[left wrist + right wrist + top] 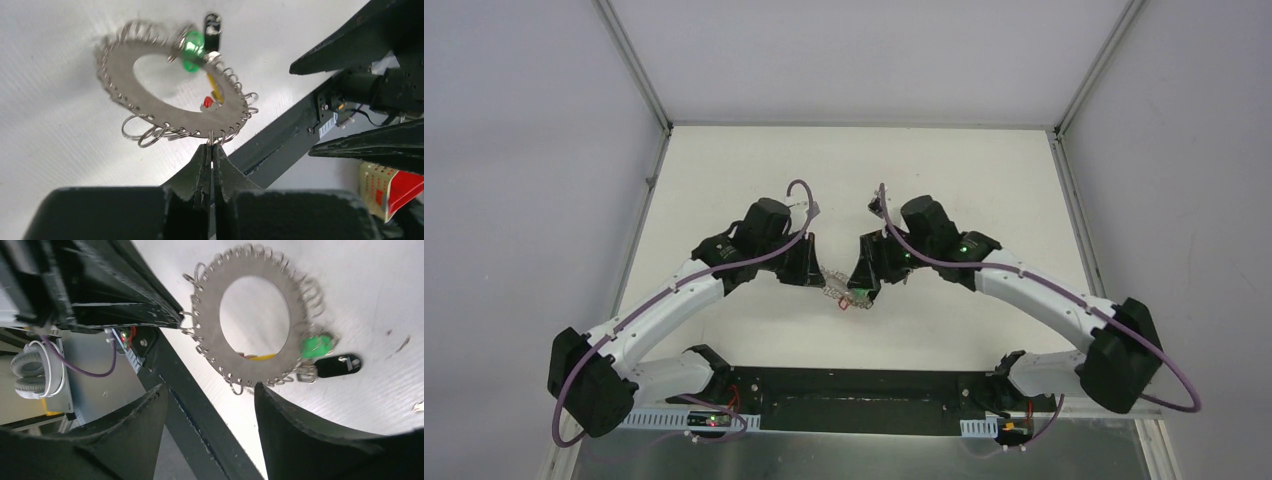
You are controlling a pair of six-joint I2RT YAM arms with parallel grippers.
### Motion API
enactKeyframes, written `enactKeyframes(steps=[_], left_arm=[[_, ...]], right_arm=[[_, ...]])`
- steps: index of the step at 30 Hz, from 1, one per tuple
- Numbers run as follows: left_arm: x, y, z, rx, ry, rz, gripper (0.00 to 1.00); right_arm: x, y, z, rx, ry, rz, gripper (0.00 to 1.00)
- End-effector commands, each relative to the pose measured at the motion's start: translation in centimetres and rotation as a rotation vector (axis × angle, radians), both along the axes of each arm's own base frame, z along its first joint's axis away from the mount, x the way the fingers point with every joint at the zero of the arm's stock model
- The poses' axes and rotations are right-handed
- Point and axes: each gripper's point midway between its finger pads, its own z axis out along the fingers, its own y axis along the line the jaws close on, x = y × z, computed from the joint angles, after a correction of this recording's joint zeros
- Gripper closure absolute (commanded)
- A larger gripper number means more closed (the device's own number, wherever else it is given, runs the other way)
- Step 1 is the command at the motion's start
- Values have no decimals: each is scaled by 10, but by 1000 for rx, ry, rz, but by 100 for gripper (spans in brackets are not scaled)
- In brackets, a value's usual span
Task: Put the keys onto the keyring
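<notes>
Top view: both arms met over the middle of the table [724,170], with the keyring [837,288] between the left gripper [821,277] and the right gripper [860,292]; too small there to read either grip. Left wrist: left gripper [212,150] was clenched on the keyring [120,75] at its near edge, among the wire loops, with the ring tilted. The green-tagged key [192,46] sat at the far rim and the black-tagged key [212,25] just beyond it. A yellow tag [214,84] and a red tag [208,102] showed through the hole. Right wrist: right gripper [210,386] was released, jaws wide apart and holding nothing, one fingertip just beside the keyring [207,322] loops; contact unclear. The green-tagged key [316,346] was at the rim, the black-tagged key [340,365] beside it in the air. White headphones [35,367] were off-table.
</notes>
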Motion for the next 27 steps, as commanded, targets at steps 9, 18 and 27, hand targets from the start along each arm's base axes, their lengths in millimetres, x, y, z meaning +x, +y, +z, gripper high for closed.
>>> enactKeyframes(steps=[9, 18, 27], left_arm=[[-2, -17, 92, -104, -408, -322, 100], [-10, -27, 128, -226, -611, -413, 100], [-23, -22, 148, -317, -838, -451, 100]], right_arm=[[4, -5, 89, 341, -630, 146, 27], [-7, -8, 105, 392, -754, 228, 27], [-14, -9, 127, 445, -858, 282, 27]])
